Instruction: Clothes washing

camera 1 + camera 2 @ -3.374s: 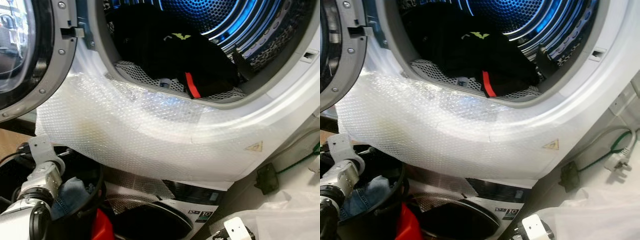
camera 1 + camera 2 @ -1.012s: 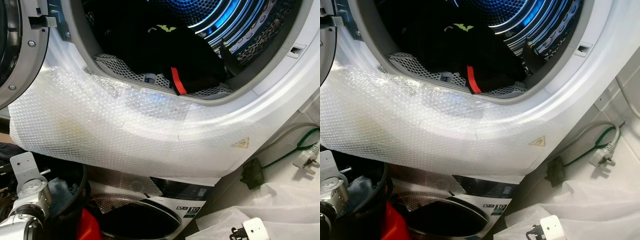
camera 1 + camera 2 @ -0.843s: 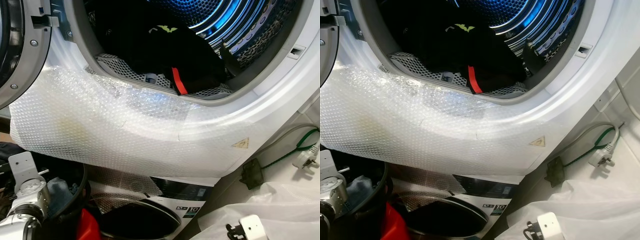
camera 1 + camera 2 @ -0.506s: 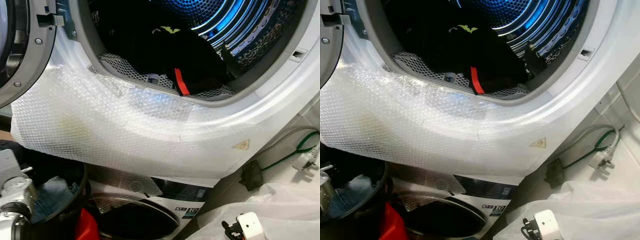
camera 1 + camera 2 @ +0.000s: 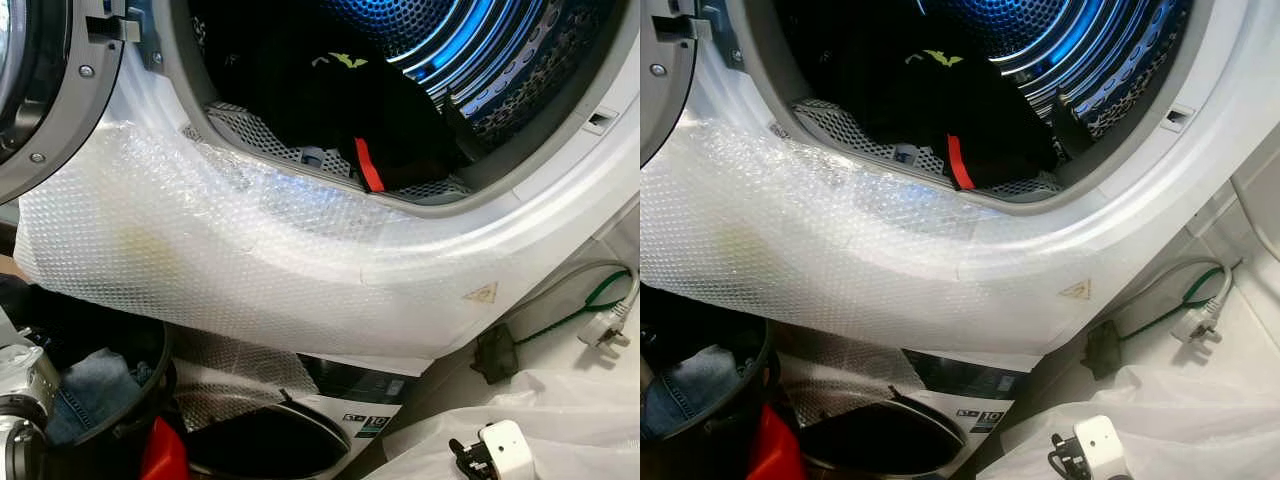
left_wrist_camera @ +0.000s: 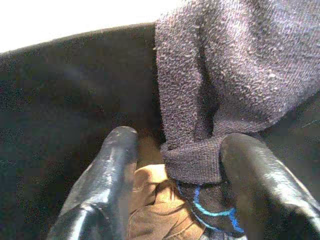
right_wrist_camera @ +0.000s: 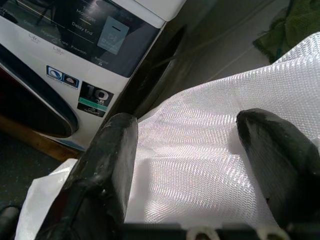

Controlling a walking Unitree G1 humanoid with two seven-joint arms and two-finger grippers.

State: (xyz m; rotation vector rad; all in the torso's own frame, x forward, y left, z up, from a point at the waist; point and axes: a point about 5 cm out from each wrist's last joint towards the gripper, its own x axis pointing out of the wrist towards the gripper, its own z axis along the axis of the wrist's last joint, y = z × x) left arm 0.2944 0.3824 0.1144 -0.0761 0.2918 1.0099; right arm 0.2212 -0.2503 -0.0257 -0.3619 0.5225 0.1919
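The left gripper (image 6: pixel 172 165) is wide open around a purple sock (image 6: pixel 225 90) in the dark basket (image 5: pixel 150 400). The right gripper (image 7: pixel 190 165) gapes over white cloth (image 7: pixel 200 165), holding nothing.

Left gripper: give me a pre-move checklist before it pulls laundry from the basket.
1. Left gripper open: ok, fingers apart.
2. Cloth between the fingers: ok, purple knit edge lies in the gap.
3. Knit clamped: not ok, fingers not closed on it.
4. Drum open to receive: ok, door swung aside, black clothes already inside.
5. Right gripper free: ok, open over white mesh.
6. Basket rim clearance: cannot tell.
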